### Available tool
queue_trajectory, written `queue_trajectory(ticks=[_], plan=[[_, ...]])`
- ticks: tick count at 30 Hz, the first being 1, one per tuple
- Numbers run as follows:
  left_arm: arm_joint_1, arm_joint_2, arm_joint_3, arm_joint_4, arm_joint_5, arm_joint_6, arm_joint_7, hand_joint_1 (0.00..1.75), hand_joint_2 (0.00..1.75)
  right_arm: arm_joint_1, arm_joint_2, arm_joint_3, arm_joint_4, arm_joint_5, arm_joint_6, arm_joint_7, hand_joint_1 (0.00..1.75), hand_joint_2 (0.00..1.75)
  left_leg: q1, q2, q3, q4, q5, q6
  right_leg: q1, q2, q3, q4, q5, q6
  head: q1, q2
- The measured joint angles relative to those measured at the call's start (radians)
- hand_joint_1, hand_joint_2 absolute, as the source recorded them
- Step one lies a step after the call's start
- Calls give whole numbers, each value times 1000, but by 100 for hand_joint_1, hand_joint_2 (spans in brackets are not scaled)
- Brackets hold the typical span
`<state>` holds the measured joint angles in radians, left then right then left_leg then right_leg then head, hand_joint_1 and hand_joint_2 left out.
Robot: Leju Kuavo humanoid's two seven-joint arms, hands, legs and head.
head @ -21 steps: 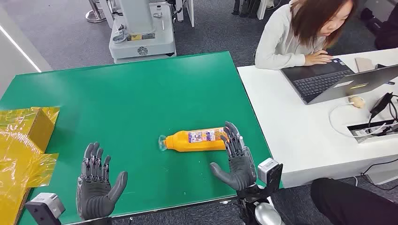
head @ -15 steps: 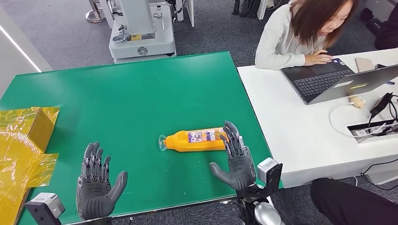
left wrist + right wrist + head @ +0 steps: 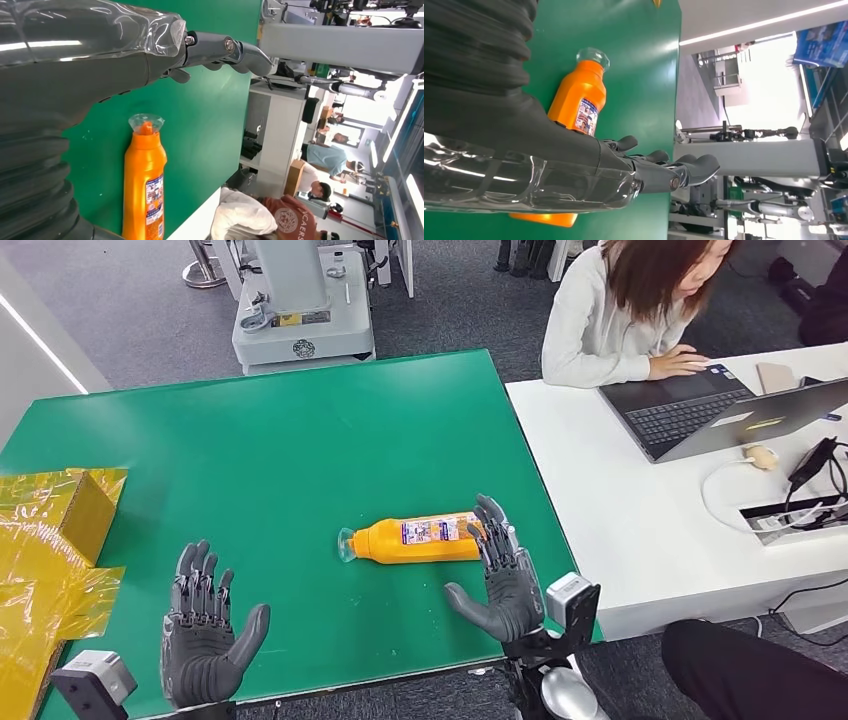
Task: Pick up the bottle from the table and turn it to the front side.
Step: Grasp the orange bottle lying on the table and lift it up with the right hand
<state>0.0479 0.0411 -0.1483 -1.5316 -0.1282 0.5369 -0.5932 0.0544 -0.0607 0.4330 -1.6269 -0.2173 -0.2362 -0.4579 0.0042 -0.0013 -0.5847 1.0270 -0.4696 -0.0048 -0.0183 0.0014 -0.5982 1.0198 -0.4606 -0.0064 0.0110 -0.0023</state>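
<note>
Green table (image 3: pixel 300 440) in an office, bottle (image 3: pixel 420 539) flat; both hands' fingers (image 3: pixel 490 530) seemingly released.

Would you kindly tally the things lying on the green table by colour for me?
Orange: 1, the bottle lying on its side.
Yellow: 2, the box and the crumpled plastic wrap at the table's left edge.
Total: 3.

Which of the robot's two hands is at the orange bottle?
The right hand: its fingers reach the base end of the orange bottle lying on its side on the green table. The left hand is open, well apart from it.
</note>
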Motion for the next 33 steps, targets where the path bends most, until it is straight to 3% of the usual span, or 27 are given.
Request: queue_trajectory(ticks=[4,10,15,22,26,30,33], plan=[[-15,-1,0,1,0,-4,0,0,175,-12,-3,0,6,112,-34,19,0,175,0,0,0,0,0,0,0,0,0,0,0,0,0,0],[-43,-26,-3,8,-24,-26,9,0,175,-58,-28,-1,37,424,-122,91,0,175,0,0,0,0,0,0,0,0,0,0,0,0,0,0],[-92,-54,-8,46,-38,-56,14,0,175,-164,-52,-1,119,623,-148,178,0,175,0,1,0,1,1,1,0,1,0,0,2,1,0,0],[-159,-68,-27,112,-40,-88,17,0,175,-374,-81,43,308,714,-8,303,0,175,0,1,0,1,4,2,0,1,0,0,4,0,0,0],[-169,-69,-40,129,-51,-112,30,0,175,-488,-101,105,419,753,133,377,0,175,0,1,0,1,4,2,0,2,-1,0,4,0,0,0],[-170,-69,-61,144,-71,-134,43,0,175,-587,-122,171,524,749,250,394,0,175,0,1,0,1,4,2,0,1,-1,0,4,0,0,0],[-173,-70,-75,156,-88,-157,61,0,175,-669,-131,220,606,693,394,401,0,175,0,1,-1,1,4,2,0,2,-1,0,5,0,0,0]])
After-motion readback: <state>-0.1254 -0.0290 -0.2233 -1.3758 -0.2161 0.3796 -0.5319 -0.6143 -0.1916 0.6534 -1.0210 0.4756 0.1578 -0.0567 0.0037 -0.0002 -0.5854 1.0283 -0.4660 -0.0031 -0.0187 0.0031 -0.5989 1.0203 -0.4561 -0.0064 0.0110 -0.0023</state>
